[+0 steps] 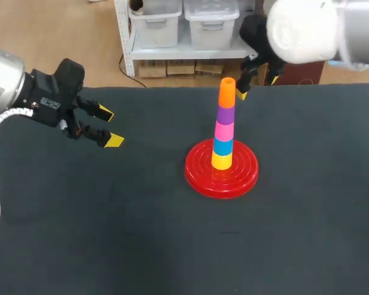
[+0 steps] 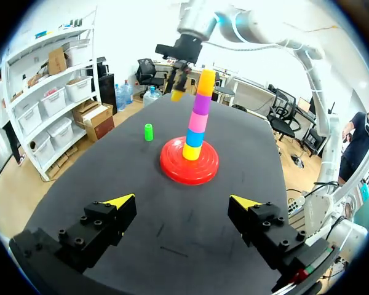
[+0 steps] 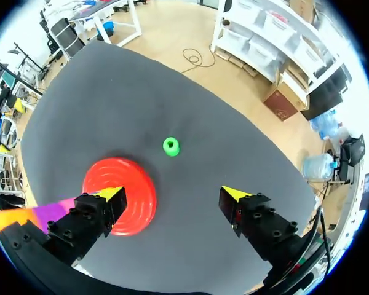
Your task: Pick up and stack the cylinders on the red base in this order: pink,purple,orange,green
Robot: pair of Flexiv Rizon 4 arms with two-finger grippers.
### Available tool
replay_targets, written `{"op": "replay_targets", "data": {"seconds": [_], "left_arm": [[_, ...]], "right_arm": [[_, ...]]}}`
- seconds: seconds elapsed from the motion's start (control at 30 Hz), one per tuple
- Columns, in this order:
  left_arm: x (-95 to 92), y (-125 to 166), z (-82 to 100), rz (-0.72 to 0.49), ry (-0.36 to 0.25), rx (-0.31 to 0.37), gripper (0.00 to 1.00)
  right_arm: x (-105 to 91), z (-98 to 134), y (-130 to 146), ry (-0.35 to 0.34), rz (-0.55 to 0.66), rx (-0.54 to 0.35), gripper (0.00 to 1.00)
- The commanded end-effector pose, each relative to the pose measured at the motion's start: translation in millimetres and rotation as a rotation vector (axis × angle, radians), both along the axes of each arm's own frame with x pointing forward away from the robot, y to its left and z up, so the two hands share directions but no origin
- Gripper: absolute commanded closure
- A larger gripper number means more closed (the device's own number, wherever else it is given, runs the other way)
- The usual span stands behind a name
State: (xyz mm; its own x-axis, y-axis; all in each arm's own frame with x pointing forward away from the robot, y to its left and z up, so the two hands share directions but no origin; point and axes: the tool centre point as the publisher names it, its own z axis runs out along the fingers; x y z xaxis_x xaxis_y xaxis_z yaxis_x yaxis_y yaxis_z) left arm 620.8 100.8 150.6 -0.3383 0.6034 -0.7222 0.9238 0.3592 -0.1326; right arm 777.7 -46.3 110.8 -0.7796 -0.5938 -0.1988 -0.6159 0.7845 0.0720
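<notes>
Hovering behind the orange-topped stack [image 1: 225, 126] on the base [image 1: 200, 175], the right gripper [image 1: 258, 86] is gaping wide and empty, the left gripper [image 1: 109, 126] likewise well aside, while the green cylinder [image 3: 171, 146] is sitting on the table [image 1: 111, 233] apart.

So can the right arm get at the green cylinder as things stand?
Probably yes. The right claw hangs open over the table, and the green cylinder stands alone just ahead of it, apart from the red base, with nothing between them.
</notes>
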Motion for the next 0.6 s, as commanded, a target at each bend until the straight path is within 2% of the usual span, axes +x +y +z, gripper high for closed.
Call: {"op": "replay_targets", "data": {"seconds": [0.03,0.37,0.6], "left_arm": [[0.6,-0.1,-1.1,0.0,-0.001,0.0,0.0],[0.6,-0.1,-1.1,0.0,-0.001,0.0,0.0],[0.6,-0.1,-1.1,0.0,-0.001,0.0,0.0]], "right_arm": [[33.7,-26.6,12.9,0.088,0.012,-0.047,0.0],[60.5,-52.3,28.1,0.135,0.021,-0.083,0.0],[65.3,-66.2,41.3,0.165,0.05,-0.113,0.0]]}}
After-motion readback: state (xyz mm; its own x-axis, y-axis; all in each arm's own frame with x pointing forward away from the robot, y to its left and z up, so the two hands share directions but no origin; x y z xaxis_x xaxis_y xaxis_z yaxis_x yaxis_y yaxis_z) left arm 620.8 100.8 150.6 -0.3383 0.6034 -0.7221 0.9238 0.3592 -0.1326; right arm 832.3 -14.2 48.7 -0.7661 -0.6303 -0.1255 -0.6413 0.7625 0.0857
